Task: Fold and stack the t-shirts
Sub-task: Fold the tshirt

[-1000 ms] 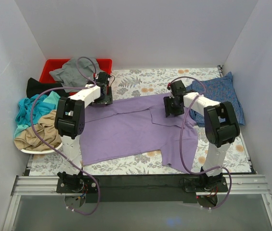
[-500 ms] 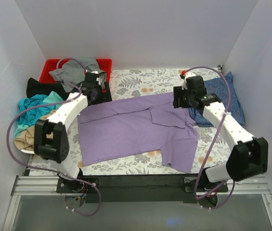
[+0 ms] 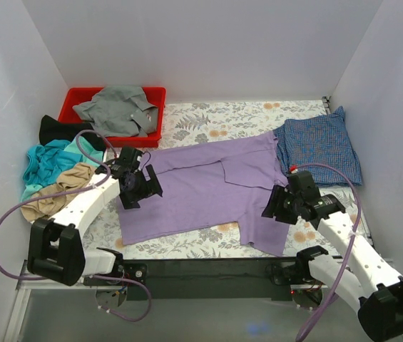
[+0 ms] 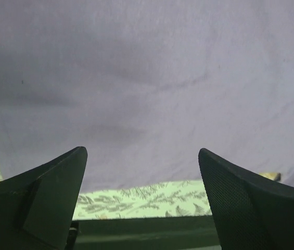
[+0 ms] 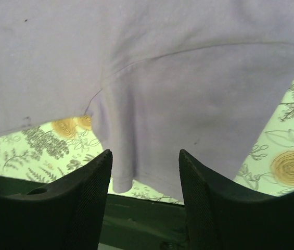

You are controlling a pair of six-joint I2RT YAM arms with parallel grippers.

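A: Two claws, both spread, neither holding anything. Your left claw (image 3: 134,187) hangs over the left edge of the lavender shirt (image 3: 201,189). Your right claw (image 3: 281,206) sits over the sleeve (image 5: 188,120) at that shirt's near right corner.

B: That shirt lies open on the surface (image 3: 208,117), with its other sleeve turned in over the body. I'd judge the near sleeve is your fold now.

A: Bring the right claw down low, take the sleeve by its hem, and close fully before you lift.

B: Carry it low toward the shirt's middle. Lift high and the body will likely ride up with it. Use your left claw to steady the left edge so the cloth can't slide.

A: Mind the blue checked shirt (image 3: 319,146) right against the lavender shirt's far right corner; don't snag it.

B: Left of the lavender shirt, a loose pile (image 3: 44,160) waits, and beyond its far left corner a grey shirt (image 3: 115,107) lies in the red bin (image 3: 68,108).
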